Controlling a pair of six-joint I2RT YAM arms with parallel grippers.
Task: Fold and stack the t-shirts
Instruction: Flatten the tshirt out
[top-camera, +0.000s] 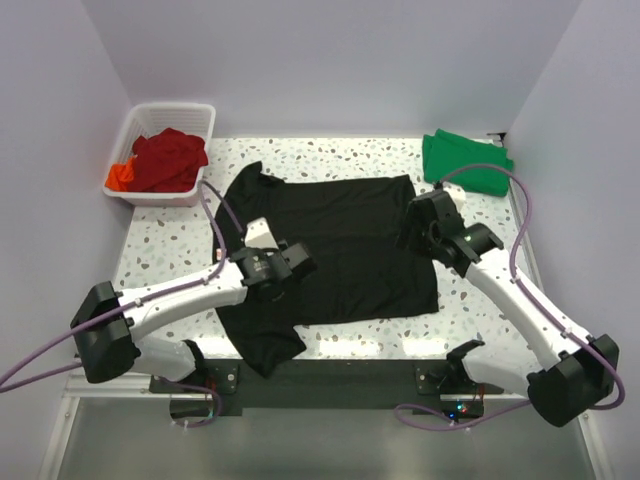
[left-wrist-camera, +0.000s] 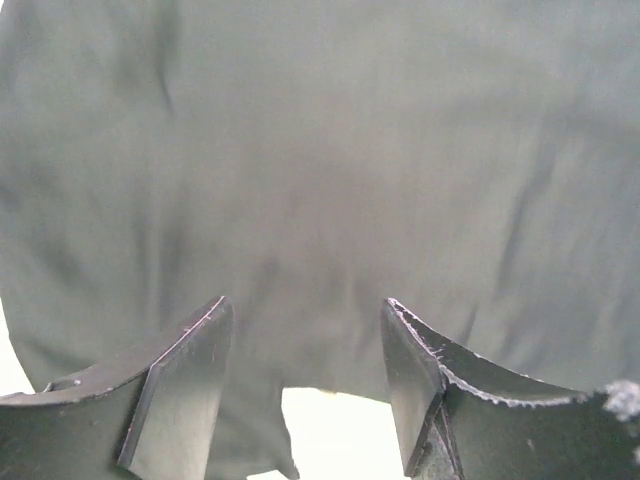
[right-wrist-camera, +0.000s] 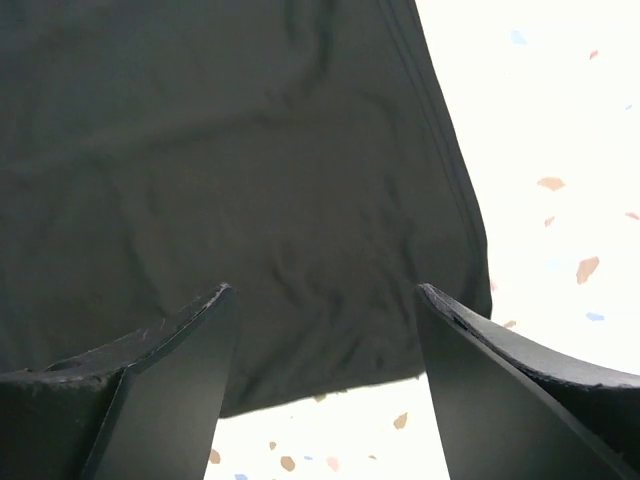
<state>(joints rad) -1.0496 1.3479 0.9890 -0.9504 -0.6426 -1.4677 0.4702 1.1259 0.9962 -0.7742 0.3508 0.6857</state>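
A black t-shirt (top-camera: 340, 240) lies spread flat on the speckled table, collar to the left, hem to the right. My left gripper (top-camera: 293, 262) is open and empty above its left part; the left wrist view shows black cloth (left-wrist-camera: 320, 180) past my open fingers (left-wrist-camera: 190, 380). My right gripper (top-camera: 418, 232) is open and empty over the shirt's right hem; the right wrist view shows the hem corner (right-wrist-camera: 440, 250) between the spread fingers (right-wrist-camera: 480, 380). A green t-shirt (top-camera: 465, 162) lies folded at the back right. A dark red t-shirt (top-camera: 170, 158) and an orange one (top-camera: 120, 177) sit in the basket.
A white slatted plastic basket (top-camera: 200, 115) stands at the back left corner. Purple cables loop from both arms over the table. White walls close in the table at the back and on both sides.
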